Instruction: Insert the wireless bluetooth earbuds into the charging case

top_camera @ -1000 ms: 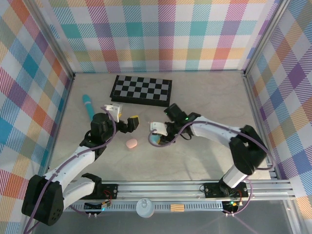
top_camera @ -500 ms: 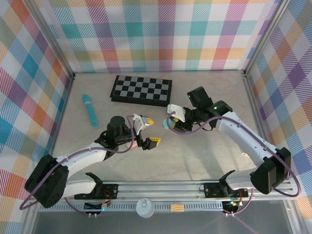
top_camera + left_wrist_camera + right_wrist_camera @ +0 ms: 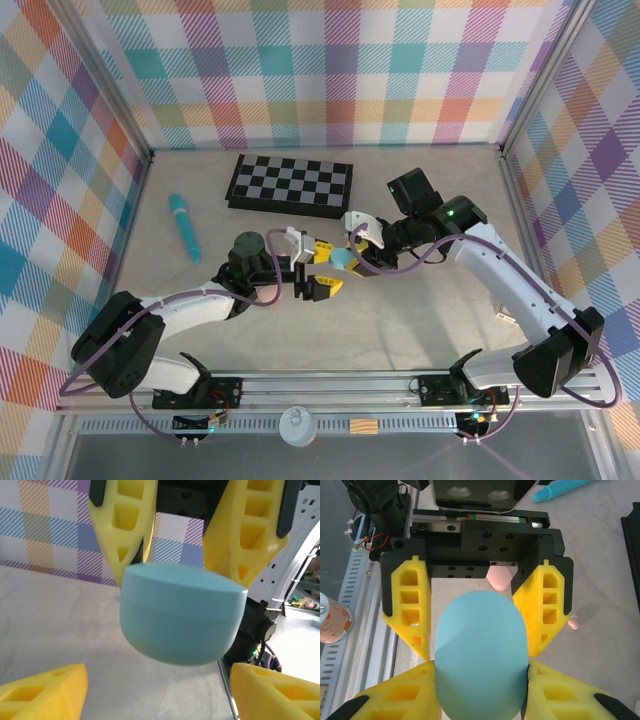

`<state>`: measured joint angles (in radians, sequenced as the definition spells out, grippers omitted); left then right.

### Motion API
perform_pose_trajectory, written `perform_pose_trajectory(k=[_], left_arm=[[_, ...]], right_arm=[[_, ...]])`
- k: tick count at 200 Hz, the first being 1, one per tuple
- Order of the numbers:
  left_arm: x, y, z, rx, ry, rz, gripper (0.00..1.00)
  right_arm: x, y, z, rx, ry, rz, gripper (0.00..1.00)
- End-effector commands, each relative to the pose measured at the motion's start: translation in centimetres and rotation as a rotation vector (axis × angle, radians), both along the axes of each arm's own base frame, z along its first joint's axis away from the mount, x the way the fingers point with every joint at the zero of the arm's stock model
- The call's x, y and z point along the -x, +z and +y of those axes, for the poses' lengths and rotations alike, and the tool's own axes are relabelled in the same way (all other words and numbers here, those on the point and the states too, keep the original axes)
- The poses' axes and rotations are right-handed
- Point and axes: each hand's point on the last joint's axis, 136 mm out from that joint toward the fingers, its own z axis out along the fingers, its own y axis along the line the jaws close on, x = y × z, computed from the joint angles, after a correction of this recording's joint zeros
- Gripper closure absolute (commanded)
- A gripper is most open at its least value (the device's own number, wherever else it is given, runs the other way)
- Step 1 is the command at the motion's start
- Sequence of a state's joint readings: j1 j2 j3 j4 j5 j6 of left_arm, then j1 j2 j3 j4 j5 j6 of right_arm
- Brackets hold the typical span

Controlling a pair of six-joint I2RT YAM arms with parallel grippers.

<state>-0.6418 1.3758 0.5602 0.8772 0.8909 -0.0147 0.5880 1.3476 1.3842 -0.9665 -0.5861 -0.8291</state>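
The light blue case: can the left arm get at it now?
Probably yes: the left gripper faces the light blue case with open jaws, nothing between them, while the right gripper grips its other end.

Your left arm [image 3: 190,310] and right arm [image 3: 500,272] are white shells with black joints, and a purple cable [image 3: 84,352] trails along each. The left gripper [image 3: 323,269] and right gripper [image 3: 346,257] both carry yellow fingers [image 3: 406,604] moulded with open square pockets and edged in black along the outer backs. Behind the left fingers sits a black block [image 3: 485,545] dotted with screw holes. A white camera housing [image 3: 362,225] rides each wrist, and a green light [image 3: 449,209] glows just behind your right hand.
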Motion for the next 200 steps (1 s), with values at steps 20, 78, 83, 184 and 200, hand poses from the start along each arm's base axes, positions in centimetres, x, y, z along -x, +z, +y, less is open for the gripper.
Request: perform_pose_trajectory(k=[20,78,83,184,200], left_arm=[[1.1,3.5,-0.7,0.089,-0.077,-0.072,0.35],[1.6,3.5,-1.2,0.087,-0.094,-0.095,0.46],[1.6,3.5,-1.2,0.087,-0.096,-0.097,0.46],[2.5,2.8,-0.9,0.045,-0.100,-0.134,0.53],[2.7,3.1,-0.9,0.050,-0.106,-0.135,0.55]], right_arm=[[0.9,0.0,0.1,-0.011,0.043,0.035,0.69],[0.9,-0.4,0.0,0.002,0.038,0.055,0.70],[0.9,-0.3,0.0,0.002,0.038,0.054,0.70],[0.8,0.2,0.4,-0.030,0.028,0.055,0.73],[0.8,0.2,0.4,-0.030,0.027,0.059,0.73]])
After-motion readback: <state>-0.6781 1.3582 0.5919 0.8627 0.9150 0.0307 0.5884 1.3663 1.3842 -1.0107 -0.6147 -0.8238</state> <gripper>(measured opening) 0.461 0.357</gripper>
